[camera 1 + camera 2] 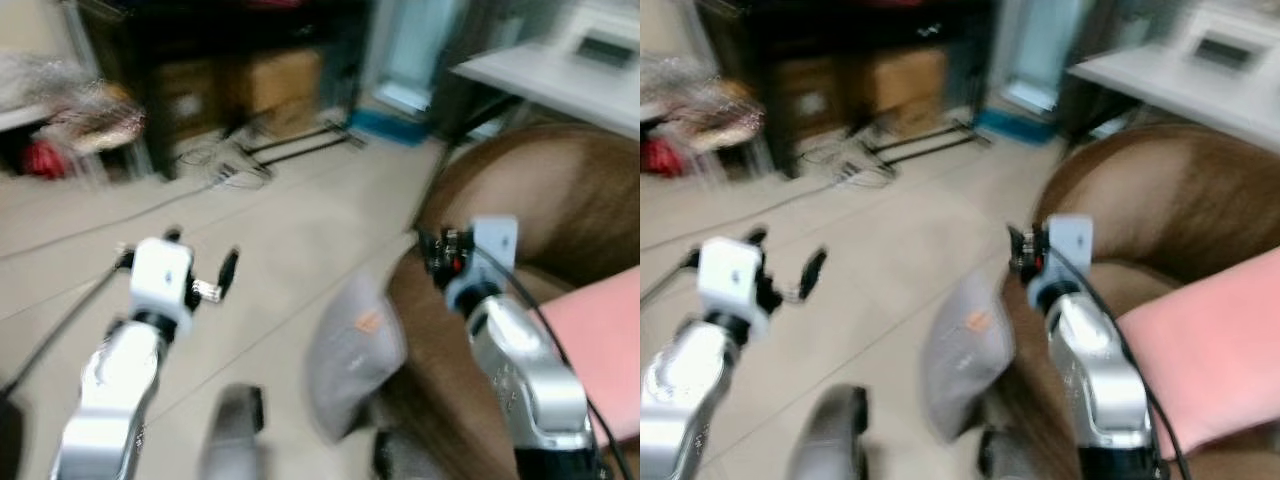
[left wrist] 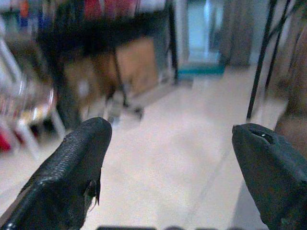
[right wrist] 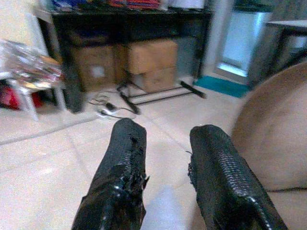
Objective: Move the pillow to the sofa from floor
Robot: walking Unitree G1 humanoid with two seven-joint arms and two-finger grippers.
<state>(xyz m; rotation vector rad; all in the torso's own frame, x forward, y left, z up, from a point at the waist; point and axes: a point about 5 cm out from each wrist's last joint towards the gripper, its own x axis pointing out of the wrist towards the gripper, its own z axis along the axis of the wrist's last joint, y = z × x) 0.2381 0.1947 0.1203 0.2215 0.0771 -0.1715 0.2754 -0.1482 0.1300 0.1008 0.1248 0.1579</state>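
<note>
A grey pillow [image 1: 352, 358] with a small orange label stands on the pale floor and leans against the front of the brown sofa [image 1: 560, 200]. My left gripper [image 1: 203, 256] is raised over bare floor to the pillow's left; its fingers [image 2: 72, 167] are spread wide, open and empty. My right gripper [image 1: 440, 256] hovers above the sofa's arm, just right of and above the pillow. Its fingers [image 3: 122, 167] stand apart with nothing between them, and the pillow's blurred top shows below them. All views are blurred by motion.
A pink cushion [image 1: 600, 335] lies on the sofa seat at the right. Behind stand a black shelf with cardboard boxes [image 1: 270, 80], cables on the floor [image 1: 225, 165], a teal mat [image 1: 400, 125] and a white table [image 1: 560, 80]. A cluttered stand [image 1: 80, 120] sits at the far left.
</note>
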